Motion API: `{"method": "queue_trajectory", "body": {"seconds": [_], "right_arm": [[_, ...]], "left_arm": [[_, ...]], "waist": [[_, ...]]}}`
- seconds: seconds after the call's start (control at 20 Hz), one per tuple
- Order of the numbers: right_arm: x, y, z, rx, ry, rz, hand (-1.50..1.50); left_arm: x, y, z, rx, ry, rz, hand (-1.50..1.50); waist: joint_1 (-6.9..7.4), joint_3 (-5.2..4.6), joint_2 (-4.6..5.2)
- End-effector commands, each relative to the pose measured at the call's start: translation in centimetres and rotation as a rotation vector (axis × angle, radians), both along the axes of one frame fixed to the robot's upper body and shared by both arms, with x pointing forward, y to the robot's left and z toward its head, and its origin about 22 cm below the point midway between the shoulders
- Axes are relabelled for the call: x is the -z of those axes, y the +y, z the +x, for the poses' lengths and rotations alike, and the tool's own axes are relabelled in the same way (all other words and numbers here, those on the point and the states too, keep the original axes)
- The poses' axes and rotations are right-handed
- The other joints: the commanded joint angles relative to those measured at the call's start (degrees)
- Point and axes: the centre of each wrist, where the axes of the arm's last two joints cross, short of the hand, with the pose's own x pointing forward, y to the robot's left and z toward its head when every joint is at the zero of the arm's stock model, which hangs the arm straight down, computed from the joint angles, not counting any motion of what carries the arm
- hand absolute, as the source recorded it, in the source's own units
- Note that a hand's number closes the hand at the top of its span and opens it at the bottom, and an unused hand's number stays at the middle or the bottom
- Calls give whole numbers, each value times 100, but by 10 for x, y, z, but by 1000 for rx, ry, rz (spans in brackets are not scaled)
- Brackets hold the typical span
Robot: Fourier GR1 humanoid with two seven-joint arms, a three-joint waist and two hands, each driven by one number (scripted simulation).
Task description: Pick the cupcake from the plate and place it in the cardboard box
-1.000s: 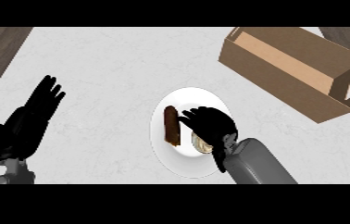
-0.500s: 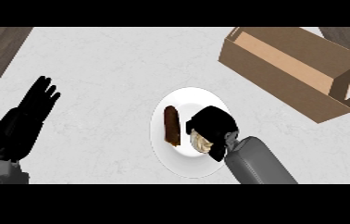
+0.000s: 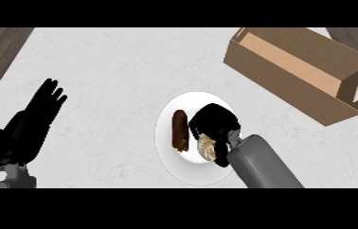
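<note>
Right hand, having lowered onto the round white plate, now curls its fingers around the cream-topped cupcake beside a brown eclair; open cardboard box lies beyond: grasp closing, lift pending.

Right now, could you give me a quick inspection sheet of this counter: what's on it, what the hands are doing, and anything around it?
Surface: pale speckled counter.
Job's things: cupcake on the white plate, partly hidden by the right hand; open cardboard box at upper right, apart from the plate.
Clutter: a dark brown pastry lying on the plate beside the cupcake.
Hands: right hand over the plate, fingers curled round the cupcake; left hand open, resting at the left edge.
Cables: nothing seen.
Surroundings: dark wood at the top corners.
</note>
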Motion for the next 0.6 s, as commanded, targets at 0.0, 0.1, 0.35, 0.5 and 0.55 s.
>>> {"method": "queue_trajectory", "body": {"seconds": [0.0, 0.1, 0.35, 0.5, 0.55], "right_arm": [[-3, -9, 18, 137, -8, 11, 150], [-1, -19, 30, 255, -43, 28, 150], [-12, -33, 42, 350, -109, 36, 150], [-24, -20, 33, 385, -206, 59, 150], [-15, -20, 39, 373, -208, 60, 150]], "left_arm": [[-6, 7, 3, -12, -4, 12, 0], [-7, 6, 0, 5, -5, 10, 0], [1, 5, 2, -14, 7, 5, 0], [5, -11, -11, -7, -7, 10, 0], [11, 5, -2, -2, 3, 9, 0]], "waist": [[0, 0, 9], [29, 1, 16], [-2, 0, 7], [-2, 0, -5], [-1, -1, 8]]}}
